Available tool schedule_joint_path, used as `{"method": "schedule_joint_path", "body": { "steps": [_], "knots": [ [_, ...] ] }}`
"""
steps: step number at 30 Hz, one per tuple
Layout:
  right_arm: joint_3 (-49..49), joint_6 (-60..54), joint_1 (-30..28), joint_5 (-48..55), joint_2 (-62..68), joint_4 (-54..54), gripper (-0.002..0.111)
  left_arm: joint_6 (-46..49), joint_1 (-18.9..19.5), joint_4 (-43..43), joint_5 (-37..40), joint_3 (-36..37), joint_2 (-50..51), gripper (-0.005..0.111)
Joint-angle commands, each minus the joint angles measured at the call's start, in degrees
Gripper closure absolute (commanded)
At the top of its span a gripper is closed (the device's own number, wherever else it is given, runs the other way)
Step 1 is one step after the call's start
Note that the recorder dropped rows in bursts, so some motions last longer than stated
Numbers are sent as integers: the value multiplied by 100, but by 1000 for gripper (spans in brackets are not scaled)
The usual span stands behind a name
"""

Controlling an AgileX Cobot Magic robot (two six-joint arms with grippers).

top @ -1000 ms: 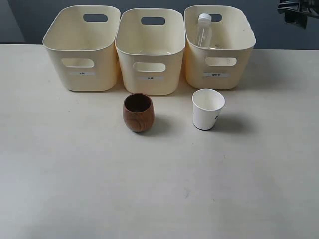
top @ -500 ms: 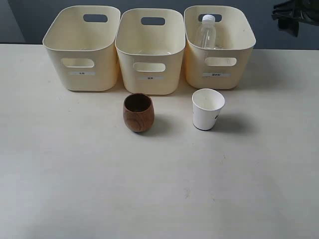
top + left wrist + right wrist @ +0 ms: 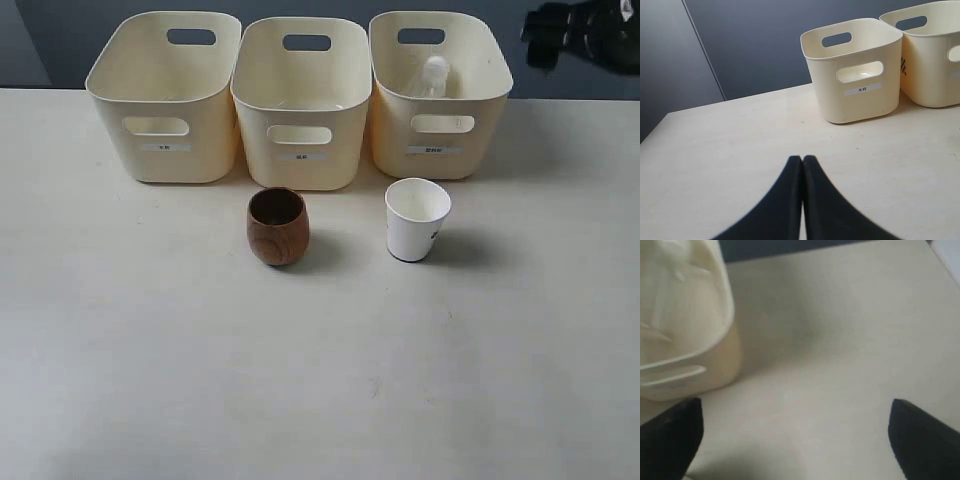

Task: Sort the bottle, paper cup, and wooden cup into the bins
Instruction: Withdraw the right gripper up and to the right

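Observation:
Three cream bins stand in a row at the back: left (image 3: pixel 165 125), middle (image 3: pixel 300 135), right (image 3: pixel 440 125). Inside the right bin the clear bottle (image 3: pixel 432 78) is tipping over, blurred. In front of the middle bin sits the wooden cup (image 3: pixel 277 227); the paper cup (image 3: pixel 417 220) stands upright in front of the right bin. High at the back right, beyond the right bin, my right gripper (image 3: pixel 560 35) hangs open and empty; its wrist view shows wide-apart fingers (image 3: pixel 920 435) beside that bin (image 3: pixel 685 320). My left gripper (image 3: pixel 802 162) is shut over bare table, out of the exterior view.
The left wrist view shows the left bin (image 3: pixel 855 70) with a small label, and part of the middle bin (image 3: pixel 935 55) beside it. A dark wall runs behind the table. The pale tabletop (image 3: pixel 320 380) stretches in front of the cups.
The bottle has tipped from upright to leaning low inside the right bin. My right gripper has shifted left and slightly down at the back right.

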Motion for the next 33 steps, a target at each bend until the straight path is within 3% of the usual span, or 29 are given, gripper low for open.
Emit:
{"method": "schedule_joint_path", "body": {
  "steps": [1, 8, 19, 33],
  "knots": [
    [754, 118, 5, -1289, -1048, 68, 14, -11, -18, 0, -26, 7, -28, 107],
    [2596, 148, -5, -3756, -3038, -131, 14, -11, -18, 0, -26, 7, -28, 107],
    [4449, 136, -5, -5469, -4950, -83, 14, -11, -18, 0, -26, 7, -28, 107],
    [5709, 147, -5, -6182, -5532, 95, 14, -11, -18, 0, -29, 7, -28, 107]
  ]
}}
